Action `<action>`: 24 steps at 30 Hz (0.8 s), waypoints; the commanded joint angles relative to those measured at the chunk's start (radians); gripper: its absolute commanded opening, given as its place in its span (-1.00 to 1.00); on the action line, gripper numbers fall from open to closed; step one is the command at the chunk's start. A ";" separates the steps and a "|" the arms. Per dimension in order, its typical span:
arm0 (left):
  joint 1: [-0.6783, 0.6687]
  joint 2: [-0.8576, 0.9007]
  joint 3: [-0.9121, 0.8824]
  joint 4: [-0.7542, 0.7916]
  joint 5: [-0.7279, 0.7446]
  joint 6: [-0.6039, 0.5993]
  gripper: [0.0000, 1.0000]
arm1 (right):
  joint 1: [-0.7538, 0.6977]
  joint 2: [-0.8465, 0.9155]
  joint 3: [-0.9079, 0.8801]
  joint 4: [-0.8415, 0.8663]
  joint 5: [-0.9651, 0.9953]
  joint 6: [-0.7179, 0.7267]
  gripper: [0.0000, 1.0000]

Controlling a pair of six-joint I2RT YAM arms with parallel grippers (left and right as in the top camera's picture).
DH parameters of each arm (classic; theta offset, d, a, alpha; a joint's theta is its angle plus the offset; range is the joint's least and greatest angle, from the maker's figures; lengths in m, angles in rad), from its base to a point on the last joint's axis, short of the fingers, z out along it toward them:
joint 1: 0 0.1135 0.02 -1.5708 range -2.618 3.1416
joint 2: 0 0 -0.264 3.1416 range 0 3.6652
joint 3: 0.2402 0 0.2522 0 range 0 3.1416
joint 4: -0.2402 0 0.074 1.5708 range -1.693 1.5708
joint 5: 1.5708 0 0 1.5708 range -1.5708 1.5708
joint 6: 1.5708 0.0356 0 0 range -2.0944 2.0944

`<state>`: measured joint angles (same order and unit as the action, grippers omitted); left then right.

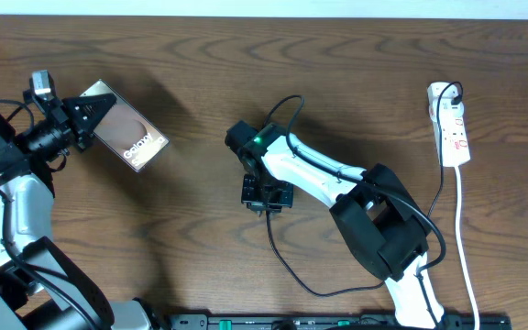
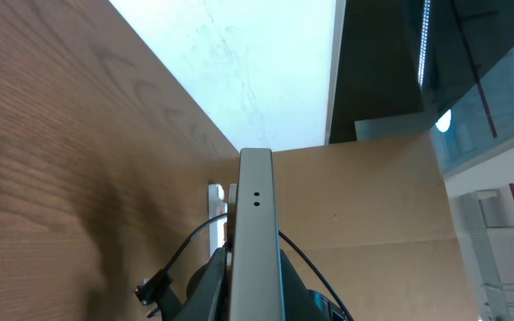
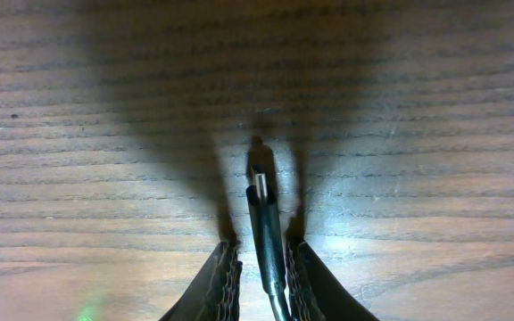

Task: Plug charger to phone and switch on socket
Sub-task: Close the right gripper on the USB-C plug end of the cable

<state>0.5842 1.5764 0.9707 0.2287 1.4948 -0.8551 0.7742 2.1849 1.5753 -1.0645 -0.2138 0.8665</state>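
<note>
The phone (image 1: 134, 136), dark with a brown oval and white lettering, is held off the table at the upper left by my left gripper (image 1: 88, 114), which is shut on its near end. In the left wrist view the phone (image 2: 255, 234) shows edge-on between the jaws. My right gripper (image 1: 266, 194) points down at mid-table. Its fingers (image 3: 259, 259) are part open around the charger plug (image 3: 264, 214), whose metal tip sticks out past the fingertips just over the wood. The thin charger cable (image 1: 287, 270) trails toward the front. The white socket (image 1: 454, 128) lies at the far right.
The socket's white lead (image 1: 461, 229) runs along the right side toward the front edge. A black cable (image 1: 287, 103) loops over the right arm's wrist. The right arm's body (image 1: 379, 225) lies between the gripper and the socket.
</note>
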 commanded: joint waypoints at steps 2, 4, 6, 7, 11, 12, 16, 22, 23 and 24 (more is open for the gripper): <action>-0.001 -0.001 -0.005 0.005 0.039 0.017 -0.85 | -0.014 0.032 -0.026 0.018 0.051 0.001 -0.69; -0.001 -0.001 -0.005 0.005 0.039 0.017 -0.85 | -0.014 0.032 -0.026 0.019 0.051 0.001 -0.72; -0.001 -0.001 -0.005 0.005 0.039 0.017 -0.85 | -0.014 0.032 -0.026 0.023 0.051 0.001 -0.73; -0.001 -0.001 -0.005 0.005 0.039 0.017 -0.85 | -0.014 0.032 -0.026 0.025 0.051 0.000 -0.74; -0.001 -0.001 -0.005 0.005 0.039 0.017 -0.85 | -0.014 0.032 -0.026 0.026 0.051 0.001 -0.79; -0.001 -0.001 -0.005 0.005 0.039 0.017 -0.85 | -0.014 0.032 -0.026 0.026 0.051 0.000 -0.81; -0.001 -0.001 -0.005 0.005 0.039 0.017 -0.85 | -0.014 0.032 -0.026 0.025 0.051 0.000 -0.88; -0.001 -0.001 -0.005 0.005 0.039 0.017 -0.85 | -0.013 0.032 -0.026 0.010 0.051 0.000 -0.92; -0.001 -0.001 -0.005 0.005 0.039 0.017 -0.85 | -0.011 0.032 -0.026 0.005 0.051 0.000 -0.93; -0.001 -0.001 -0.005 0.005 0.039 0.017 -0.85 | -0.005 0.032 -0.026 -0.002 0.051 0.000 -0.92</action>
<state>0.5842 1.5764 0.9707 0.2287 1.4948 -0.8551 0.7658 2.1845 1.5749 -1.0615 -0.2123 0.8661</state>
